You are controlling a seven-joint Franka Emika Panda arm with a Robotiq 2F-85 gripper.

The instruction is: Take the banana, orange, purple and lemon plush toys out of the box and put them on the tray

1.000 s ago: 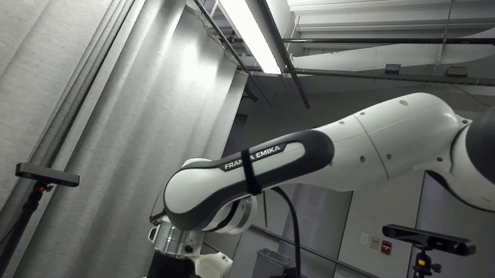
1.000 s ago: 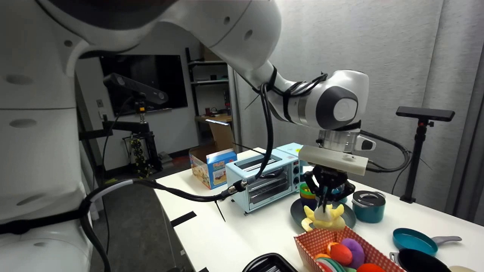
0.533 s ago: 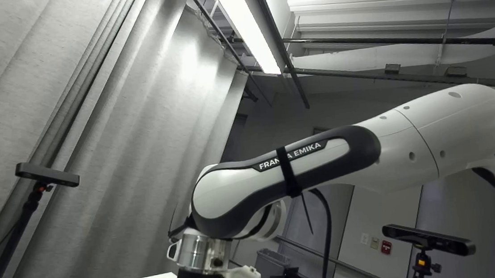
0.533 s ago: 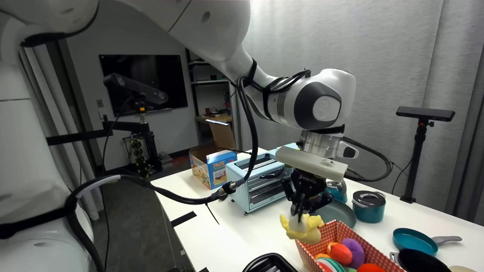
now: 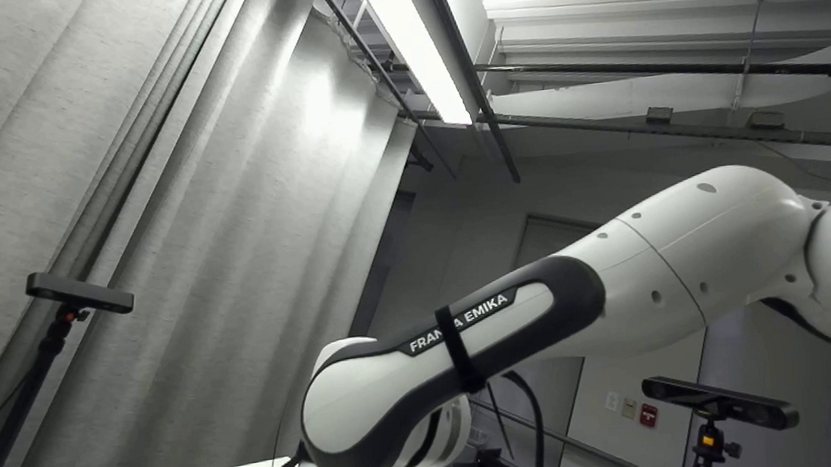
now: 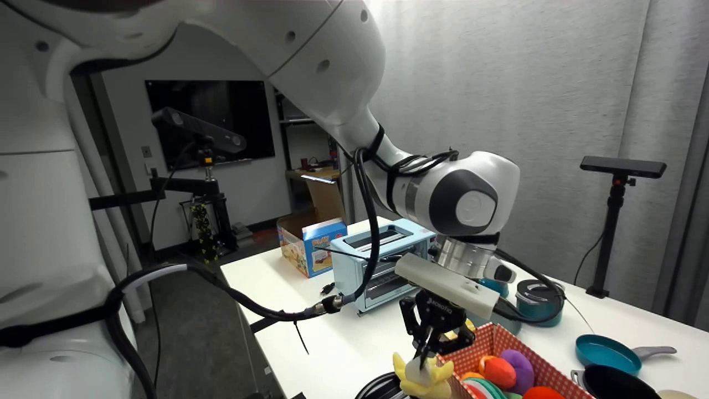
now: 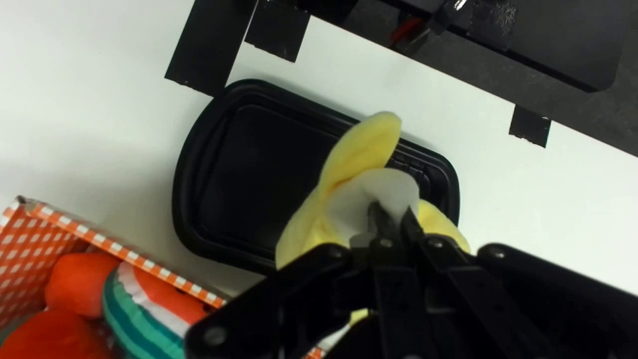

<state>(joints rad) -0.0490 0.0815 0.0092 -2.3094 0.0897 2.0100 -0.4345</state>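
My gripper [image 6: 425,356] is shut on a plush banana [image 6: 420,382], yellow peel with a white middle, and holds it by the white part. In the wrist view, the fingertips [image 7: 393,209] pinch the banana [image 7: 359,144] over the black tray [image 7: 259,169]; the tray also shows in an exterior view [image 6: 379,389]. Whether they touch is unclear. The red checkered box [image 6: 545,360] holds a purple plush [image 6: 522,370] and an orange plush [image 6: 472,376], partly covered. A yellow thing [image 6: 455,333] shows behind the gripper; I cannot tell whether it is the lemon.
The box also holds a red plush [image 6: 499,373] and a watermelon-like plush [image 7: 142,314]. Its checkered rim [image 7: 124,254] stands close beside the tray. A blue toaster oven [image 6: 346,271], a teal pot [image 6: 537,305] and pans [image 6: 606,354] stand on the table.
My gripper has carried the banana from above the grey plate, past the box's corner, and down over the black tray. The fingers have stayed shut on it.
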